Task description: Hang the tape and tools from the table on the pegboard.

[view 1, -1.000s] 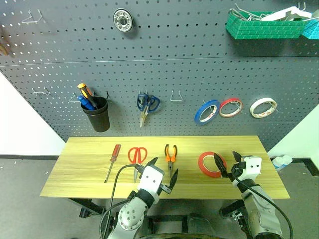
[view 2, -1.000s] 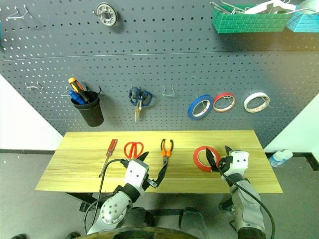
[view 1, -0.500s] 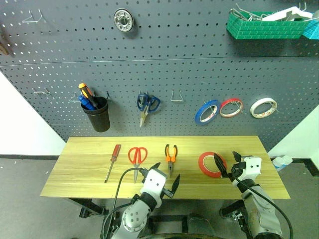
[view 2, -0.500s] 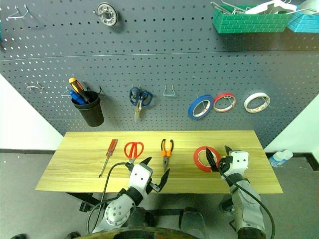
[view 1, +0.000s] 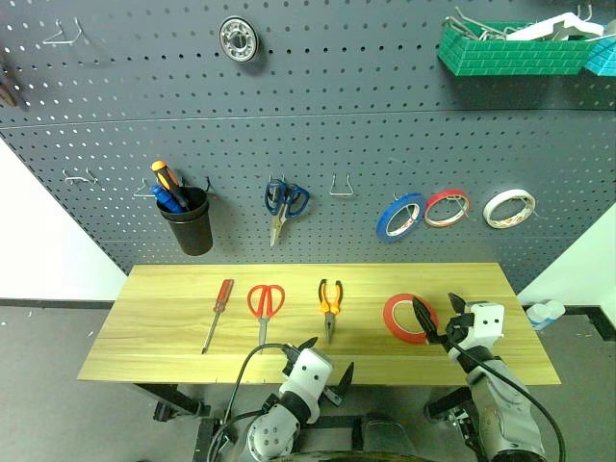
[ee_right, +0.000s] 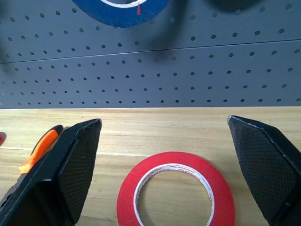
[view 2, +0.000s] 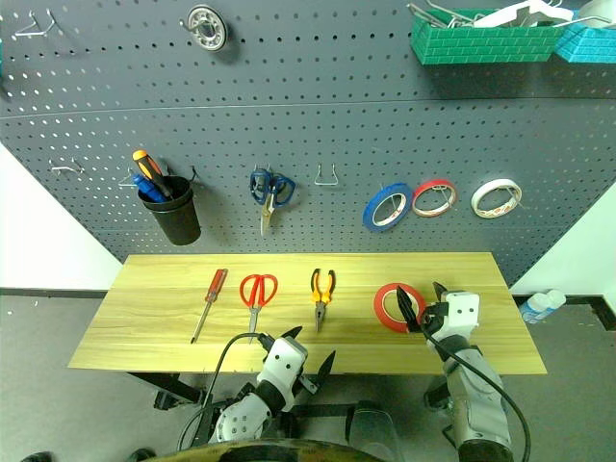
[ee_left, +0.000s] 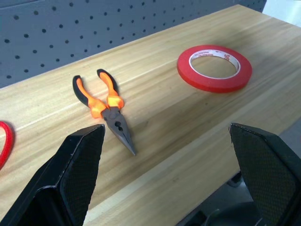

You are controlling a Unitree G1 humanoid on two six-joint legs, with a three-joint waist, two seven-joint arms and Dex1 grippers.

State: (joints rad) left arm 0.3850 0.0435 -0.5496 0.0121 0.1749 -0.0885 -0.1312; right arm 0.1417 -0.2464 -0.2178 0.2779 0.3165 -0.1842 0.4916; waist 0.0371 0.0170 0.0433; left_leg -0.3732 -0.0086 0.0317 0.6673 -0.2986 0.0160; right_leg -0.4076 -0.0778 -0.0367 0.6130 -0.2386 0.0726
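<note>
You have four things lying flat on the table, in one row from left to right: one red-handled screwdriver, one pair of red-handled scissors, one pair of pliers with orange-and-black handles, and one big red tape roll. None of them touches another.

On the pegboard behind the table you can count three more tape rolls on hooks at the right: one blue roll, one thinner red roll and one white roll. One pair of blue-handled scissors hangs near the middle, with one bare wire hook just to its right. One black cup at the left holds two screwdrivers, an orange one and a blue one. One metal bearing hangs high up, and one green basket sits at the top right.

Your left gripper sits at the near edge of the table, nearer than the pliers, fingers spread wide and holding nothing. Your right gripper is just beside the red tape roll on its right, fingers also wide apart with the roll lying ahead between them, not gripped.
</note>
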